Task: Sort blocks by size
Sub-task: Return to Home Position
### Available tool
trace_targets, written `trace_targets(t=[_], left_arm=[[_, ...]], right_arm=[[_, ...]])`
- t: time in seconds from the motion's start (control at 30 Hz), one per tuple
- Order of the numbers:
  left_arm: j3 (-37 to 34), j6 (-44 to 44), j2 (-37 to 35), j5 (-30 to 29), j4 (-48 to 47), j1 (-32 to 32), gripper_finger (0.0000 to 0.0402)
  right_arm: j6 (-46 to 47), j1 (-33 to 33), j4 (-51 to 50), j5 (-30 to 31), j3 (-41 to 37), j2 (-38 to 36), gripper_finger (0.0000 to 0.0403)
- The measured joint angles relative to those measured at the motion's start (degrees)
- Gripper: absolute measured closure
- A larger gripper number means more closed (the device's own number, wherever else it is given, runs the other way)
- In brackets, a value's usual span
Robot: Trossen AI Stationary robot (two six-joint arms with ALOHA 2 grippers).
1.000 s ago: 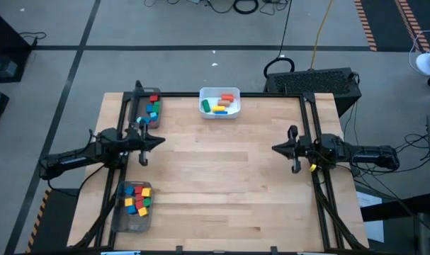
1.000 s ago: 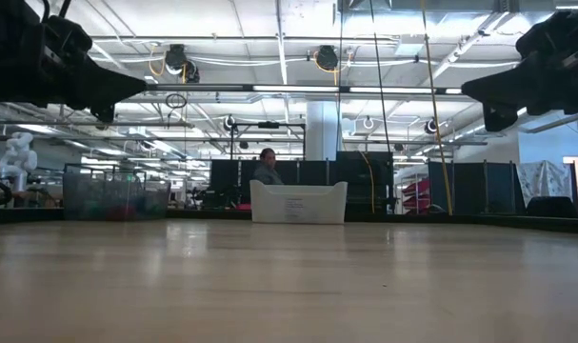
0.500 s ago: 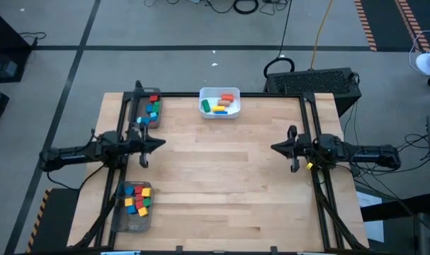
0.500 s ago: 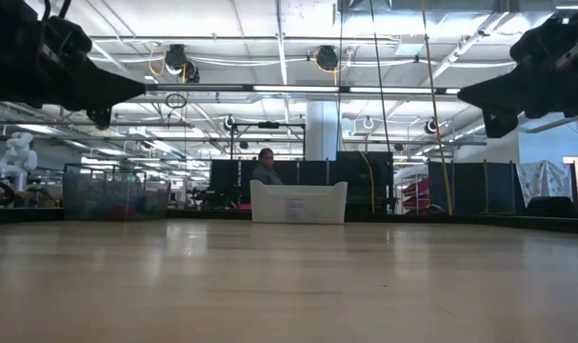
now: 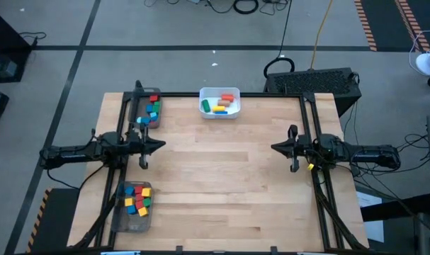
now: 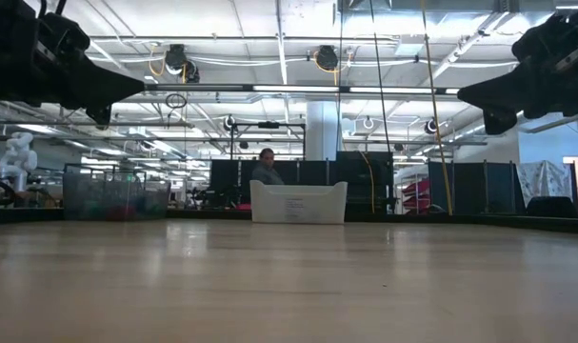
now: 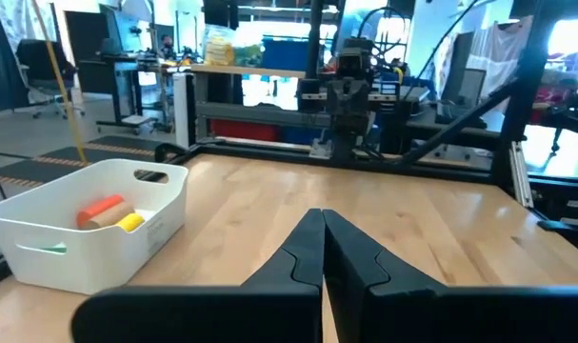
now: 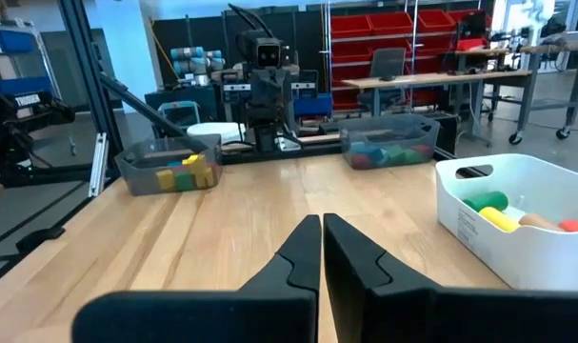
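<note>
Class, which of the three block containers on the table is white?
The bin at the far edge's middle; the far-left tray and near-left tray are clear grey.

White bin (image 6: 298,203) far-centre w/ person (image 6: 266,168) behind; L pincer (image 6: 139,88) & R pincer (image 6: 462,92) up high.

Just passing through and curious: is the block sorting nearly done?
Looks done: the blocks sit in the far tray, near tray and white bin, none loose on the table. Left gripper and right gripper hover empty, fingers shut. Nothing seems left.
</note>
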State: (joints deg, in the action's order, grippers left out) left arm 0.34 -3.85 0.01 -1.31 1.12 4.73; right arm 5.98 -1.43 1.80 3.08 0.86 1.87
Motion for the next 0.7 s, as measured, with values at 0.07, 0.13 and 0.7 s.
trace_targets(t=[0.07, 0.13, 0.7], left_arm=[[0.00, 0.08, 0.00, 0.22, 0.13, 0.00, 0.0389], [0.00, 0.08, 0.02, 0.25, 0.18, 0.00, 0.0382], [-0.02, 0.06, 0.00, 0.60, 0.31, 0.00, 0.0375]], right_arm=[[0.00, 0.00, 0.02, -0.01, 0.00, 0.00, 0.0403], [0.00, 0.00, 0.02, -0.04, 0.00, 0.00, 0.0403], [-0.01, 0.00, 0.02, -0.12, 0.00, 0.00, 0.0403]])
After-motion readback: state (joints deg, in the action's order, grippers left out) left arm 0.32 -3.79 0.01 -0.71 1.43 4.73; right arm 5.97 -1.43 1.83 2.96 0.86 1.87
